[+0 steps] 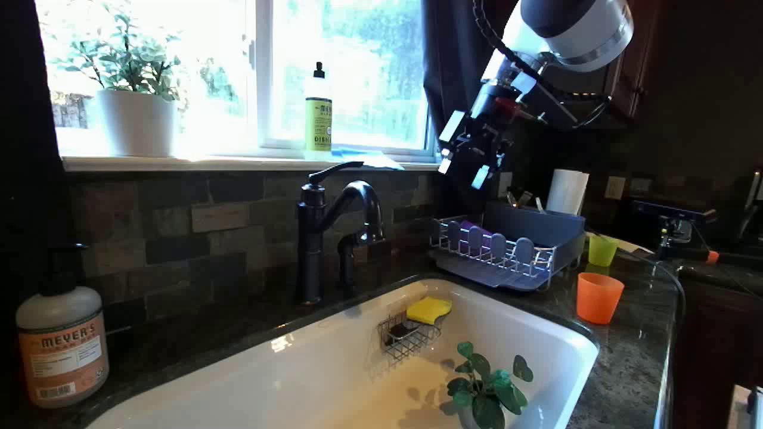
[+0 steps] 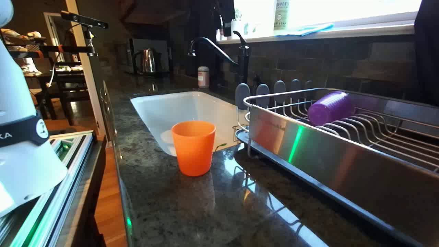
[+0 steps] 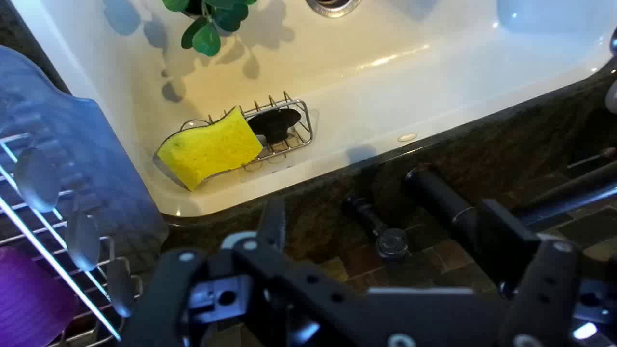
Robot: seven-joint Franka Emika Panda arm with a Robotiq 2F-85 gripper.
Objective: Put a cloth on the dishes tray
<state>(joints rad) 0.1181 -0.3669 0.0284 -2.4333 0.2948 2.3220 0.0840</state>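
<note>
Along the dark speckled-stone bench, under a long white window sill, a white glazed sink is set in. Grey-and-steel wire dish rack stands at its corner, smooth grey tray lip facing the sink, prob. so drips run in. Thin light-blue cloth, as it looks, lies on the sill, maybe there to dry; not on the rack yet. Black metal jaws hang midair, spread wide, fingertips well apart, nothing betw. them, no contact visible. Purple ribbed plastic cup lies sideways in the rack, presumably draining.
</note>
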